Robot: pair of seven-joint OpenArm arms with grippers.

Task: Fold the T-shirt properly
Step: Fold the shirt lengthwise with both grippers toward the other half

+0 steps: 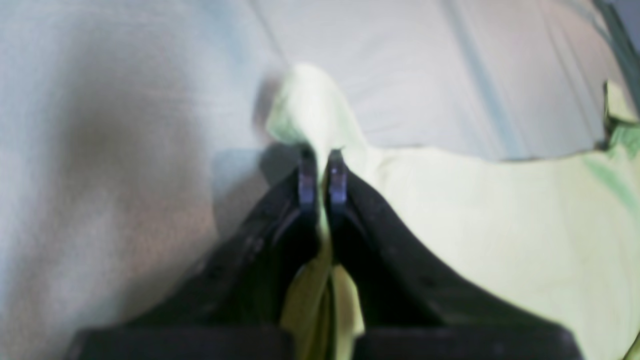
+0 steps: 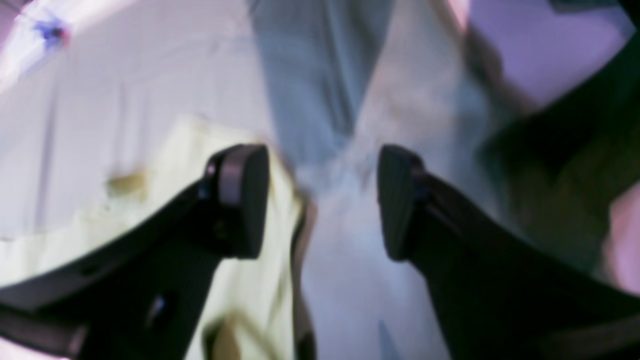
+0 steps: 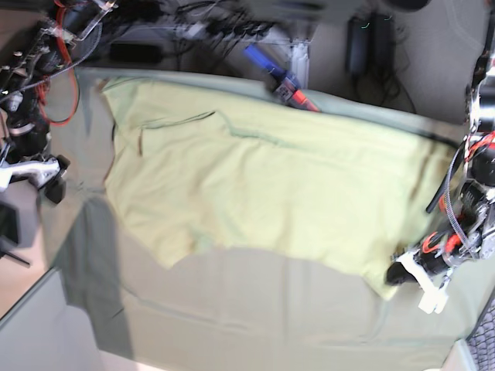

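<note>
The pale yellow-green T-shirt (image 3: pixel 263 185) lies spread across the dull grey-green table cloth (image 3: pixel 255 309) in the base view. My left gripper (image 1: pixel 322 160) is shut on a pinched fold of the T-shirt (image 1: pixel 500 215) at its near right corner; in the base view it (image 3: pixel 402 272) sits at that corner. My right gripper (image 2: pixel 322 200) is open and empty, just beside the shirt's edge (image 2: pixel 255 280); in the base view it (image 3: pixel 50 182) hangs off the left side of the shirt.
Cables, a blue-and-red tool (image 3: pixel 282 81) and other gear lie beyond the table's far edge. The cloth's near edge (image 3: pixel 232 357) runs along the bottom. A dark shadow (image 3: pixel 93 255) falls on the cloth at left.
</note>
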